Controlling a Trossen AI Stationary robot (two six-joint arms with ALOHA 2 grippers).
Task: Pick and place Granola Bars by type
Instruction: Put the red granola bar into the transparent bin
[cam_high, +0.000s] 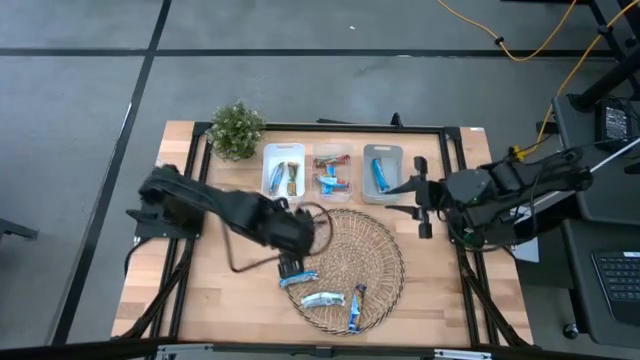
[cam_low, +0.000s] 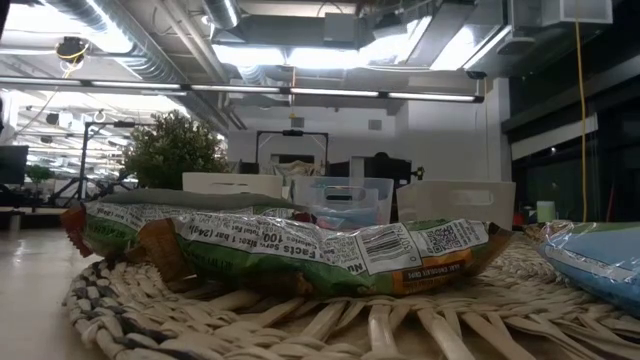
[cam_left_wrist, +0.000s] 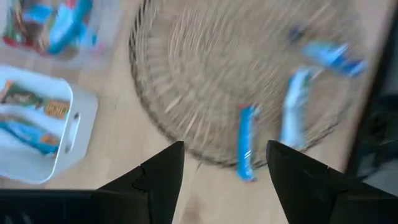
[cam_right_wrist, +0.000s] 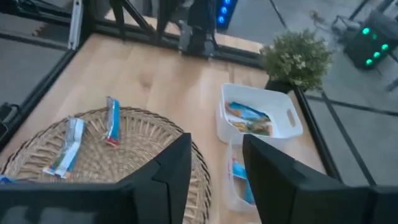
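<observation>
Three granola bars in blue and silver wrappers lie flat on the wicker basket tray (cam_high: 372, 240): one at its left rim (cam_high: 298, 279), two near its front (cam_high: 323, 299) (cam_high: 356, 307). My left gripper (cam_high: 290, 262) hovers open over the left-rim bar (cam_left_wrist: 247, 142), which shows between and beyond its fingers, untouched. My right gripper (cam_high: 420, 205) is open and empty beside the right bin (cam_high: 382, 172); its wrist view (cam_right_wrist: 214, 180) looks over the tray and bins. The low view shows a green-printed wrapper (cam_low: 290, 245) and a blue one (cam_low: 600, 260) lying on the wicker.
Three small bins stand in a row behind the tray: left (cam_high: 283, 172), middle (cam_high: 331, 172) and right, each with bars inside. A potted plant (cam_high: 237, 130) stands at the far left. Bare wood lies left and right of the tray.
</observation>
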